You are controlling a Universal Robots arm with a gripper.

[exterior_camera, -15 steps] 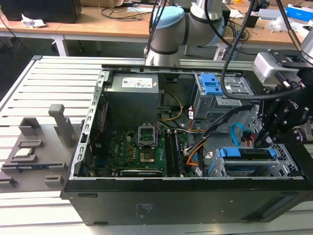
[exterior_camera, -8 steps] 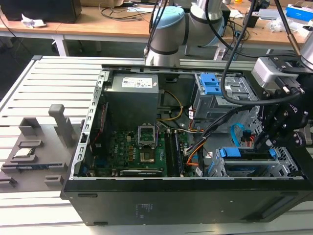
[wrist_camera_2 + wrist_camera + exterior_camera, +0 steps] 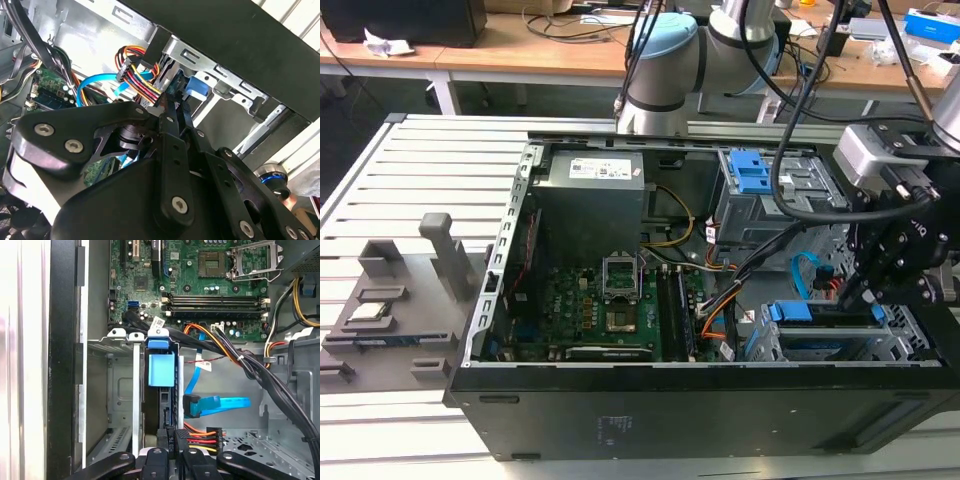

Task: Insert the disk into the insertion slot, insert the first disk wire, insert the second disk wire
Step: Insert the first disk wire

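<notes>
With the gripper [image 3: 176, 106] pinched narrow right behind the disk and the plug of the first wire [image 3: 202, 435] still free, we judge it best to grasp that plug, line up square and press straight in.

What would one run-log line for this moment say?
disk: in insertion slot | end effector: shut by the disk, apart from first disk wire | second disk wire: beside disk, apart from end effector

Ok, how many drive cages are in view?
2. A grey metal drive cage with a blue latch sits toward the exterior view's upper right. A silver perforated drive cage sits at its lower right, holding the blue-framed silver disk. The robot arm may hide others.
</notes>
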